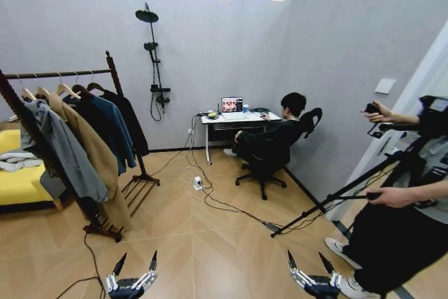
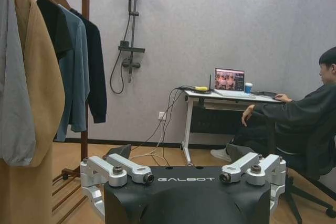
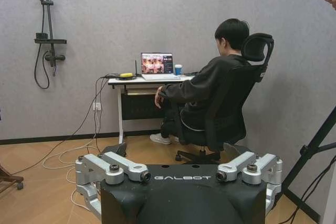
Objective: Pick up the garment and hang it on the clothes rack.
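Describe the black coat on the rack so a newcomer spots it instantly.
Find the clothes rack at the room's left. The garment hangs at the bar's far end, beside the post nearest the wall shower. It is plain black, next to a teal-blue jacket; the tan coat hangs nearer.

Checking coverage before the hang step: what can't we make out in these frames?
- Garment, head view: black coat at the rack's far end, partly covered by the teal jacket.
- Clothes rack, left wrist view: bar cut by the frame edge.
- Left gripper, right gripper, head view: open, bodies cut by the bottom edge.

Head high, wide; wrists low, level; all share desk (image 1: 238, 118).
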Robot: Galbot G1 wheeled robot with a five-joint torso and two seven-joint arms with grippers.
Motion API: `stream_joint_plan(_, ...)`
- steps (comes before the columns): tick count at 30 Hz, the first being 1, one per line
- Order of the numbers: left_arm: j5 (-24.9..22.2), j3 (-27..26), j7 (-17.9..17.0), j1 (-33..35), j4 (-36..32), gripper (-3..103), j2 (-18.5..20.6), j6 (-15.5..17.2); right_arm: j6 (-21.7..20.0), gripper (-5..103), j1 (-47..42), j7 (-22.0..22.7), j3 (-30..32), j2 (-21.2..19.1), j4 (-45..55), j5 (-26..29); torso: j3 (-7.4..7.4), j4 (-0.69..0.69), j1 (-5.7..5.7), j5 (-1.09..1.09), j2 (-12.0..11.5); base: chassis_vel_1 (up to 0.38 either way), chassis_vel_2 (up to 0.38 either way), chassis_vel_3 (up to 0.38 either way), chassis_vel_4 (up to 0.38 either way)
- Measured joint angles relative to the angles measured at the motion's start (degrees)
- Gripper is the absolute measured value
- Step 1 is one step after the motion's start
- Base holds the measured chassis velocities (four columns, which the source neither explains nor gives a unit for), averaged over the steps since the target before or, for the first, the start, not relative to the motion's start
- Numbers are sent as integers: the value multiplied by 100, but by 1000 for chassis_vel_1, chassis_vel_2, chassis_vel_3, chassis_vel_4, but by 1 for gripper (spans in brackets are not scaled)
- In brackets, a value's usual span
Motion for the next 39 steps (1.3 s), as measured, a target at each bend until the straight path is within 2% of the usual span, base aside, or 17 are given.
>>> stream_joint_plan(39, 0, 0, 0, 1, 0, 100, 0, 0, 0, 100, -2, 0, 0, 0, 0, 0, -2, -1, -7, 0, 3, 4, 4, 4, 4)
